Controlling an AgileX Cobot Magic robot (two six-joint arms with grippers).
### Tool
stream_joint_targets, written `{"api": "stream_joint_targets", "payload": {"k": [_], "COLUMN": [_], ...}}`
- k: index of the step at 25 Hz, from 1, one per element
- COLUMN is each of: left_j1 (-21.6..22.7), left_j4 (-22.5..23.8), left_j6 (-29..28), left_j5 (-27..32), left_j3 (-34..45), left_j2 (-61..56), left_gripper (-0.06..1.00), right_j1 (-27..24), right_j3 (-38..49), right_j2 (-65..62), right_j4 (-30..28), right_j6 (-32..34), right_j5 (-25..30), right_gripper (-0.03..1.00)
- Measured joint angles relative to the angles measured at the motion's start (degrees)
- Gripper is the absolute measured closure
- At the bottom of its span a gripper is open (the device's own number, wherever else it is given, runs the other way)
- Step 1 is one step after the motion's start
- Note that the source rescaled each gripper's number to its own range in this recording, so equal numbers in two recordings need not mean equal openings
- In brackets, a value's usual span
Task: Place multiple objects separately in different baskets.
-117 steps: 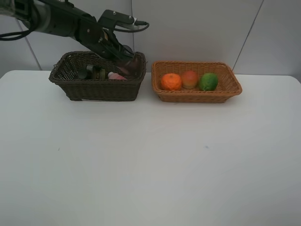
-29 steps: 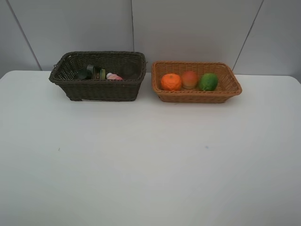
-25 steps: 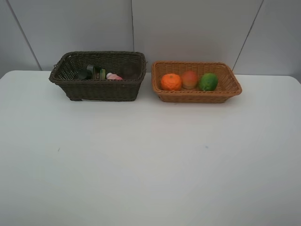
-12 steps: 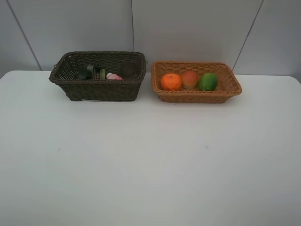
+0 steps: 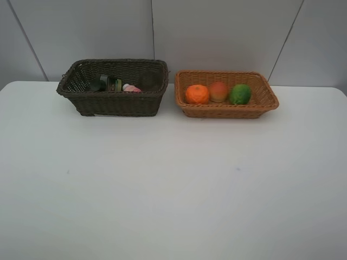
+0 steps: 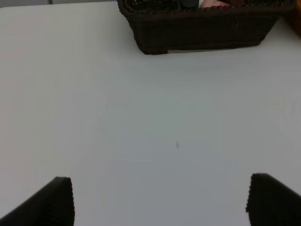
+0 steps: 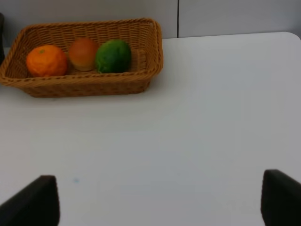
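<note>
Fruit sat sorted apart from containers, which explained the layout: tan basket (image 5: 226,93) held 3 fruits in a row, tangerine (image 5: 197,94), peach (image 5: 218,91), lime (image 5: 239,93), each touching or just beside its neighbour, w/ tangerine nearest the dark basket (image 5: 112,86). Dark basket, deeper, stood just beside the tan one at the far edge of the bench (image 5: 173,184), both against the wall. It held the non-fruit: pump bottle (image 5: 107,83) lying down, pink bottle (image 5: 130,87) beside it, cup (image 5: 148,81) at the end nearest the tan basket, dim behind the weave so its posture couldn't be told. Count: 2 baskets, 6 items, 3 per basket, 0 left on the bench. Judged from that, the sort looked done, by type, one kind per basket. Both arms were out of the high view. Left end effector (image 6: 160,200) showed only 2 dark fingertips spread wide, nothing between them, over bare bench w/ dark basket well ahead. Right end effector (image 7: 160,197) was likewise spread and empty, tan basket well ahead of it. Wide, empty fingers well clear of the baskets fit a parked pose, nothing left to carry.
</note>
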Motion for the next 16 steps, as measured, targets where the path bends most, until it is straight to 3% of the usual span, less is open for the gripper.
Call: {"api": "stream_joint_targets", "payload": {"k": [6,16], "left_j1": [2.74,3.08], "left_j4": [0.00,0.00], "left_j6": [0.00,0.00], "left_j5": [0.00,0.00], "left_j3": [0.00,0.00], "left_j2": [0.00,0.00], "left_gripper": [-0.01,-0.01], "right_j1": [0.00,0.00], "right_j3": [0.00,0.00], "right_j2": [0.00,0.00], "right_j4": [0.00,0.00], "right_j6": [0.00,0.00], "right_j5": [0.00,0.00], "right_gripper": [0.16,0.16]}}
